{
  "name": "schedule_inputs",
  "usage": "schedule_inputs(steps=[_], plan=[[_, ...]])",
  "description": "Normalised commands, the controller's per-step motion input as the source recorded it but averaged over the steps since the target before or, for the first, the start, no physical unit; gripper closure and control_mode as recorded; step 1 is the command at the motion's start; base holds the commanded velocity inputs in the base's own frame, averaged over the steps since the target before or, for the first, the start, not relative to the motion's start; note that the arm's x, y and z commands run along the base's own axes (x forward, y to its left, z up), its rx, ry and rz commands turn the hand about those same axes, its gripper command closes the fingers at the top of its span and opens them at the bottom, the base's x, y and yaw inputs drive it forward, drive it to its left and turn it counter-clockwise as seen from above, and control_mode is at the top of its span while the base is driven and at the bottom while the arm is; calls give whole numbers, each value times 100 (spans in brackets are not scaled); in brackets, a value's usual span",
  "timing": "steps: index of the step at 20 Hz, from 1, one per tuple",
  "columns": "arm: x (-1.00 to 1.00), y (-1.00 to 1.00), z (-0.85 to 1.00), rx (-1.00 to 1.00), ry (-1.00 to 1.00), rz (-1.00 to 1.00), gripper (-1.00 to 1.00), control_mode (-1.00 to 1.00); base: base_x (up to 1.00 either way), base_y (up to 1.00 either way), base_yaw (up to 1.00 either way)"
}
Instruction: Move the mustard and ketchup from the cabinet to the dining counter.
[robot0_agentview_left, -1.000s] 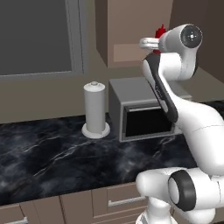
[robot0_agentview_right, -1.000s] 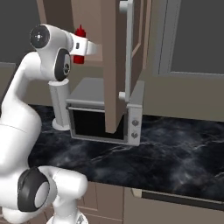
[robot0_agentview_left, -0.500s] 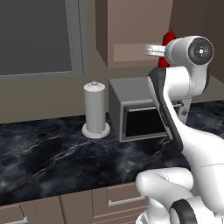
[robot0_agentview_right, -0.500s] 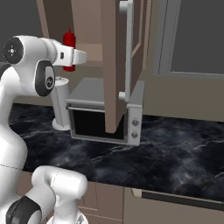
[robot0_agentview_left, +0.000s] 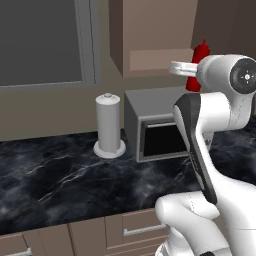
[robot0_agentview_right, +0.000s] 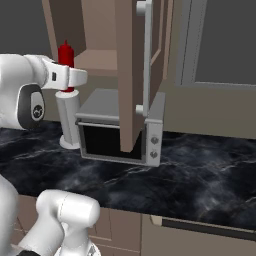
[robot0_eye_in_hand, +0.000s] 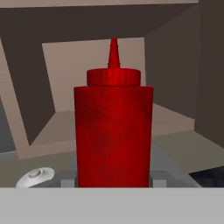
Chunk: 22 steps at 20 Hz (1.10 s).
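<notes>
The ketchup (robot0_eye_in_hand: 113, 127), a red squeeze bottle with a pointed cap, stands upright between my fingers. My gripper (robot0_eye_in_hand: 113, 181) is shut on its lower body. From the base cameras the ketchup (robot0_agentview_left: 200, 54) (robot0_agentview_right: 65, 52) hangs in front of the open brown cabinet (robot0_agentview_left: 150, 30), held by the gripper (robot0_agentview_left: 192, 75) (robot0_agentview_right: 66, 81) above the microwave. The cabinet door (robot0_agentview_right: 131, 75) with its grey bar handle (robot0_agentview_right: 145, 55) stands swung out. Behind the bottle the cabinet shelf (robot0_eye_in_hand: 57, 127) looks bare. The mustard and the dining counter are out of view.
A grey microwave (robot0_agentview_left: 160, 125) (robot0_agentview_right: 117, 127) sits on the black marble worktop (robot0_agentview_left: 60, 175) under the cabinet. A white paper-towel holder (robot0_agentview_left: 108, 125) stands left of it. A dark window (robot0_agentview_left: 40, 40) is on the wall.
The arm has drawn the ketchup back out of the cabinet and slightly lower, toward the robot's side. The grip on it is unchanged.
</notes>
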Motion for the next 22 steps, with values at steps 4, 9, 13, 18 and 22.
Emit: schedule_inputs(steps=[4,9,13,18,22], plan=[[-4,0,0,0,3,0,100,-100,0,0,0],[0,0,0,0,0,0,100,100,-10,0,0],[0,0,0,0,0,0,100,100,-59,17,2],[0,0,0,0,0,0,100,100,-70,18,0],[0,0,0,0,0,0,100,100,-62,13,0]])
